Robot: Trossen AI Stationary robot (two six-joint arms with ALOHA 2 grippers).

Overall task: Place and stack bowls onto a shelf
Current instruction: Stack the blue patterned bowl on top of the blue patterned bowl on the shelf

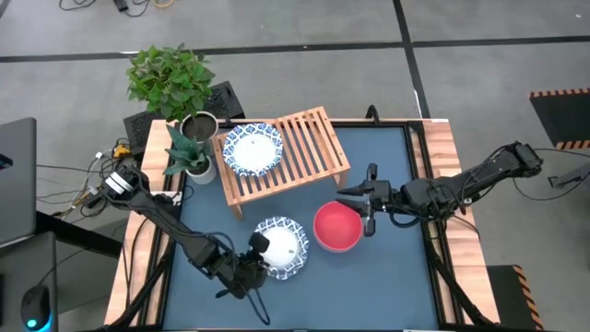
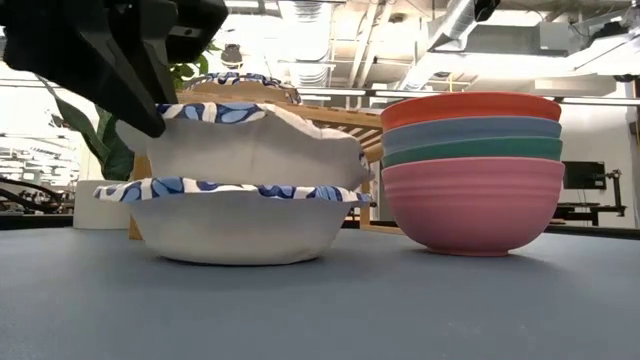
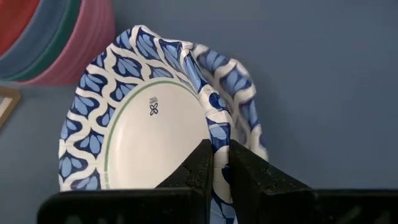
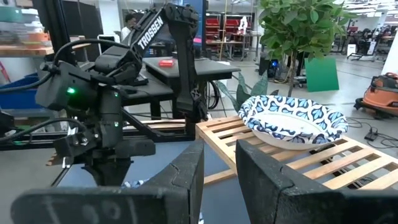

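Two white bowls with blue patterned rims are nested on the table; the upper bowl (image 2: 250,140) sits in the lower bowl (image 2: 240,225). My left gripper (image 1: 255,252) is shut on the upper bowl's rim at its near left side. A third patterned bowl (image 1: 253,149) rests on the left half of the light-wood slatted shelf (image 1: 309,148). A stack of red, blue, teal and pink bowls (image 2: 472,170) stands on the table to the right. My right gripper (image 1: 355,198) hovers by the far right of that stack (image 1: 337,227), narrowly open and empty, pointing toward the shelf. My left gripper pinches the upper patterned bowl's rim (image 3: 219,140) between its two fingers, one finger (image 3: 196,171) inside the bowl and one (image 3: 249,171) outside. The fingers come from the table's near left side. The rim is bent into a crease at the hold. The bowl's bottom stays inside the lower bowl.
Two potted plants (image 1: 189,138) stand at the table's far left corner, next to the shelf. The right half of the shelf (image 1: 318,138) is bare slats. A black frame (image 1: 442,148) runs along the table's sides.
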